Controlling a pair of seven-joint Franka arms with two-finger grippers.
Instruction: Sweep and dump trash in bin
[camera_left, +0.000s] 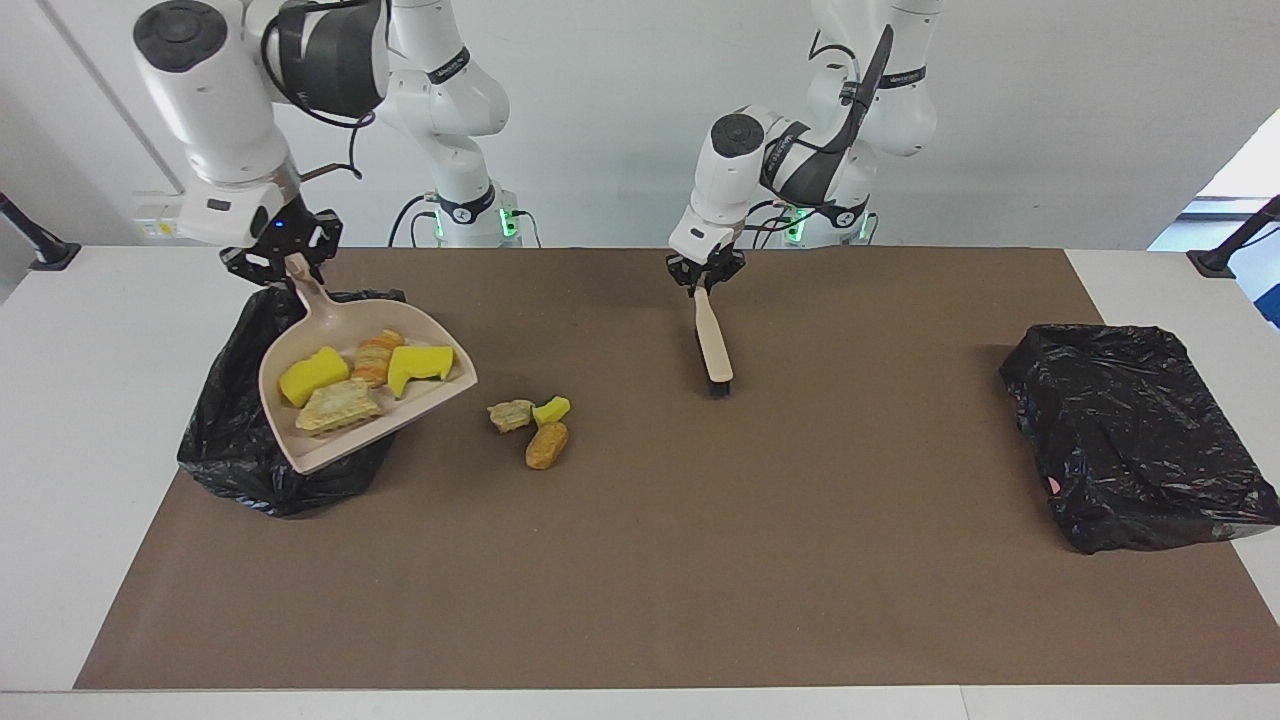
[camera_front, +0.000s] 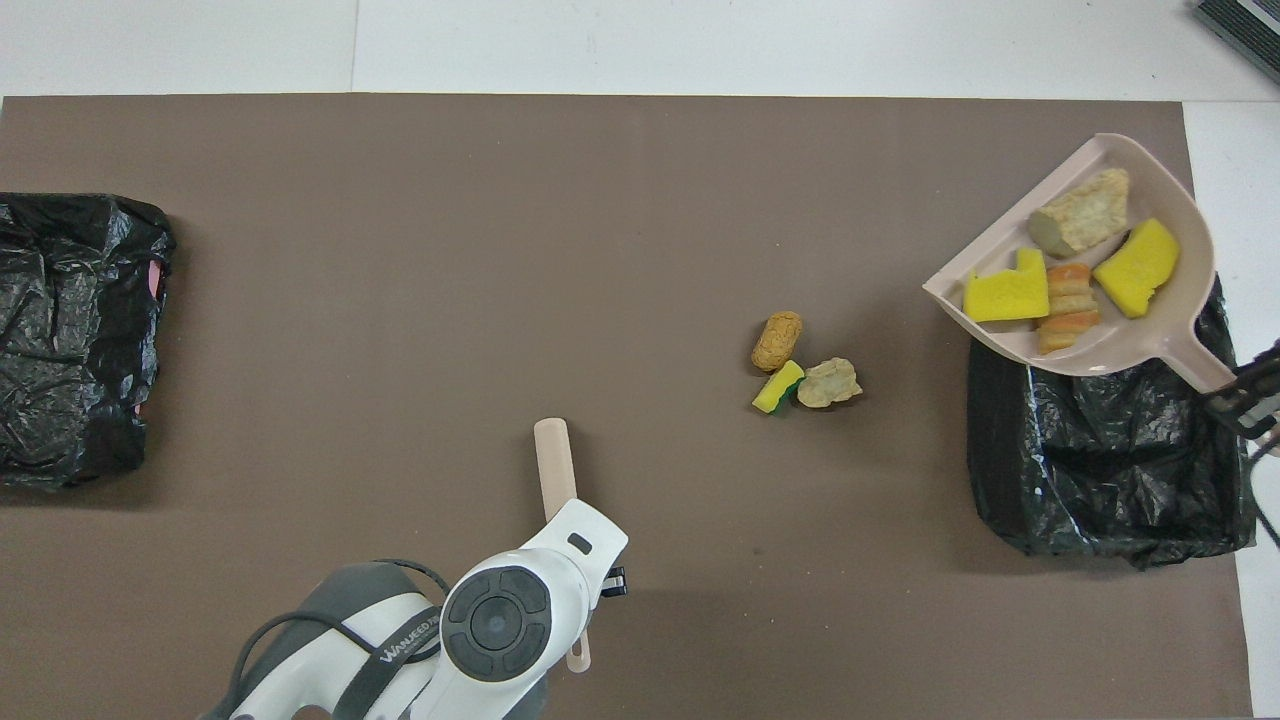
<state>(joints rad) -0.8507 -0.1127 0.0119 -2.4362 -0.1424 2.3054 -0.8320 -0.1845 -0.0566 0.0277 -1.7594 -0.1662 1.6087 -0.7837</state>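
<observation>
Now right gripper (camera_left: 287, 262) clenched on dustpan (camera_left: 365, 385) handle, four trash pieces (camera_left: 362, 375) aboard, pan raised over bin (camera_left: 225, 440); mouth faces away from robots. Three trash pieces (camera_left: 530, 425) lie on mat. Left gripper (camera_left: 706, 283) clamps brush (camera_left: 713, 345), setting it down on mat.

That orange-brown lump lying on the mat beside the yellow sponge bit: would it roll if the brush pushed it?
Probably. The orange-brown lump looks rounded and oblong, so it may roll or skid sideways. It seems light, like the sponge bit beside it. Its rough surface might slow it on the mat.
</observation>
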